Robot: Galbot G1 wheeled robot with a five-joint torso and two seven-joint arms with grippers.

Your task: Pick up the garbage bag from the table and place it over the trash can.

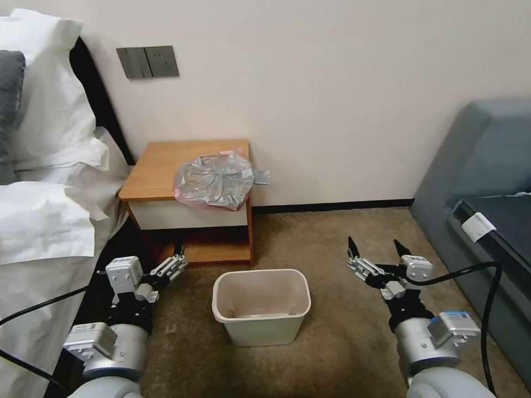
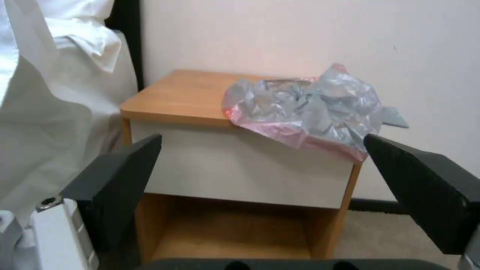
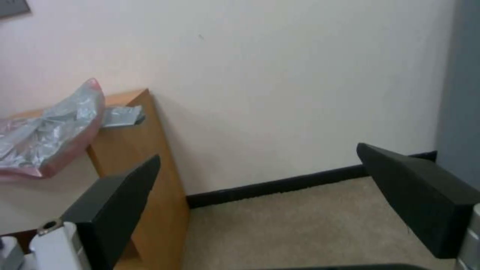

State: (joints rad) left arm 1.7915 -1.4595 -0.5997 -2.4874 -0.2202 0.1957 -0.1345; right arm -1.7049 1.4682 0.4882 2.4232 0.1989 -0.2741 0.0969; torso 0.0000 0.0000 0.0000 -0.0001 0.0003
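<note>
Cream wall [image 1: 332,83], tan carpet [image 1: 343,249]

Crumpled grey translucent garbage bag [image 1: 214,180] with pink rim lies on the table [image 1: 160,166], at its right front corner, overhanging the white drawer front, well beyond both sets of open jaws. Cream trash can [image 1: 261,305] stands upright, empty, on carpet between the jaws.

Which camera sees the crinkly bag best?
The left wrist view: the bag shows whole and close on the table. The head view shows it whole but farther off; the right wrist view catches just one end.
</note>
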